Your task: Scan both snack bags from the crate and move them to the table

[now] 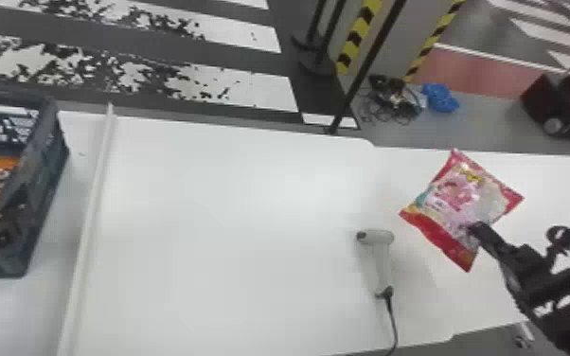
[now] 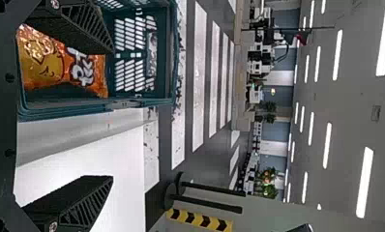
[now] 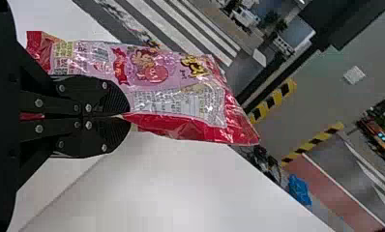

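At the scanner's (image 1: 378, 237) two o'clock, the right gripper (image 3: 128, 116) pinches the pink bag (image 1: 459, 201) by one edge, so it could twist or slip. The left gripper (image 2: 112, 114), spread wide, could snag the nine-o'clock crate (image 1: 45, 165) holding the orange bag (image 2: 48, 70).

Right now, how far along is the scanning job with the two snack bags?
Already out of the crate and in hand: the pink-and-red snack bag, held by the right gripper over the table. Whether it's been scanned, I can't tell. Left: setting it down, and apparently scanning and moving the orange snack bag, which lies in the crate.
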Controlling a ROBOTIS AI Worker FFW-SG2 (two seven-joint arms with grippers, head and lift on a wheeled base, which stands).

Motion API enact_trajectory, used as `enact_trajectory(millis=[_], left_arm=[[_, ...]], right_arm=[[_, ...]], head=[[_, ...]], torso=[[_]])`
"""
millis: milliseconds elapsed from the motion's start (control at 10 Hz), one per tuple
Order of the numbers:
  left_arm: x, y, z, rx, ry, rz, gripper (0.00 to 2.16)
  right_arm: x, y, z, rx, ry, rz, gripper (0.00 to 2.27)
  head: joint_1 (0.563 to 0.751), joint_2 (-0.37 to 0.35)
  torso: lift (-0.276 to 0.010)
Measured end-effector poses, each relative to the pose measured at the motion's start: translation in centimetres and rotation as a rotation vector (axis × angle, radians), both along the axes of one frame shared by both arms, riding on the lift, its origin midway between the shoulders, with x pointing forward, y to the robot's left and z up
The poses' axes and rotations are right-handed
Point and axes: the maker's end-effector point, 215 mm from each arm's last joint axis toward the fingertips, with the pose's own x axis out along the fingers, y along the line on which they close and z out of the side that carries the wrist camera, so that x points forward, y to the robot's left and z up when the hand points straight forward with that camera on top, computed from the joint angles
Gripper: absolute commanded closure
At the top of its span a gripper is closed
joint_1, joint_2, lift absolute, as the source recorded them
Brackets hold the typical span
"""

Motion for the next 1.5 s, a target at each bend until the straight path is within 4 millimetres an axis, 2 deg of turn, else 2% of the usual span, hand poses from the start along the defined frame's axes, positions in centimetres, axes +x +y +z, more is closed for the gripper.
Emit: enact_trajectory(millis=[200, 400, 500, 600, 700, 1000, 1200, 1300, 1500], left_arm=[[0.0, 0.0, 0.0, 0.0, -0.001, 0.0, 0.07], [0.1, -0.3, 0.2, -0.003, -0.005, -0.007, 0.07], [0.1, -0.4, 0.2, -0.004, -0.006, -0.01, 0.07], [0.2, -0.5, 0.3, -0.004, -0.008, -0.01, 0.07], [0.3, -0.5, 0.4, -0.004, -0.01, -0.01, 0.07], [0.7, -0.3, 0.4, -0.005, -0.012, -0.009, 0.07], [0.8, -0.3, 0.4, -0.006, -0.013, -0.007, 0.07], [0.9, -0.3, 0.4, -0.007, -0.013, -0.007, 0.07], [1.0, -0.8, 0.3, -0.009, -0.013, -0.011, 0.07]], right_arm=[[-1.2, -4.4, -2.5, -0.08, 0.063, -0.157, 2.25], [-1.0, -7.1, -4.2, -0.158, 0.087, -0.218, 2.25], [-1.3, -8.1, -5.5, -0.165, 0.122, -0.248, 1.96], [-1.8, -8.9, -6.7, -0.187, 0.176, -0.283, 1.08], [-1.9, -9.9, -7.3, -0.248, 0.212, -0.314, 0.0], [-1.2, -10.5, -8.3, -0.312, 0.243, -0.328, 0.04], [-0.6, -9.6, -8.3, -0.313, 0.242, -0.312, 0.05], [0.1, -7.6, -7.2, -0.331, 0.209, -0.27, 0.05], [3.3, -0.6, -3.4, -0.4, 0.12, -0.116, 0.05]], head=[[0.695, -0.35], [0.695, -0.35], [0.695, -0.35], [0.695, -0.35], [0.695, -0.35], [0.695, -0.35], [0.695, -0.35], [0.695, -0.35], [0.695, -0.35]], torso=[[-0.087], [-0.087], [-0.087], [-0.087], [-0.087], [-0.087], [-0.087], [-0.087], [-0.087]])
